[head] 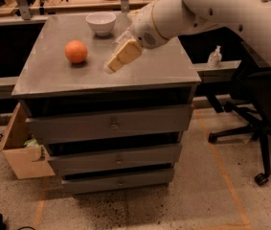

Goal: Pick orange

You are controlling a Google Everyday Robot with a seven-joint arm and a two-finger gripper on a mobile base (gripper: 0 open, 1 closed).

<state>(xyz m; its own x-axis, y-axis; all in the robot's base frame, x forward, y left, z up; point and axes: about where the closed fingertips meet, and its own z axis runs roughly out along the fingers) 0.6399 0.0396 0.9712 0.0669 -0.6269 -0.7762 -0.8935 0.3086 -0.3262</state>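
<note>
Camera view: claw near orange

1 orange, 1 white bowl, 3 drawers, 1 chair — 1 end effector over cab. top.

A single camera stands in front of the table, higher than its top, and looks down at a slant toward the far edge. It is far enough back to take in the whole top, the drawers on the front face, the floor below, a cardboard box at the left side and a chair at the right. The arm enters from the upper right, and the gripper hangs over the middle of the table, nearer the front edge than the bowl at the far edge.
</note>
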